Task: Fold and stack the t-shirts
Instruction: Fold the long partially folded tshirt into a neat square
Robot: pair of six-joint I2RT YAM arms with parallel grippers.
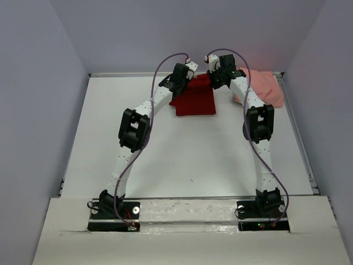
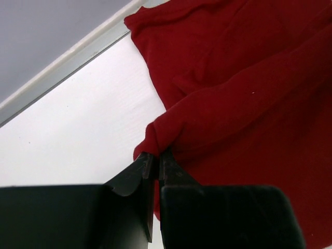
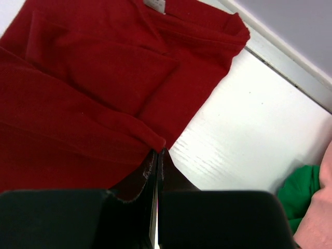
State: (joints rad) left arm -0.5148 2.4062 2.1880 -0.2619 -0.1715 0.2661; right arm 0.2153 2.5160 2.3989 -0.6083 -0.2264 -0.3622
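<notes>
The left end effector (image 2: pixel 157 165) is clenched on a bunched fold at the edge of the dark red t-shirt (image 2: pixel 249 104). Its 2 jaws are almost together, with the cloth pinched between the tips. The right end effector (image 3: pixel 157 155) is shut tight in the same way, grasping a folded edge on the shirt's opposite side. A white label (image 3: pixel 154 4) shows at the neckline at the top of the right wrist view.

From above, the 2 end effectors sit close together at the far end of the white table (image 1: pixel 165 154), each at a far corner of the red shirt. The shirt lies there as a rough rectangle, reaching back toward the arm bases.

A salmon pink t-shirt (image 1: pixel 263 85) lies crumpled in the far right corner, just beside the right arm and against the table's raised rail (image 1: pixel 127 74). In the right wrist view a bit of green fabric (image 3: pixel 298 194) lies against the pink cloth, with bare table between it and the red shirt.
</notes>
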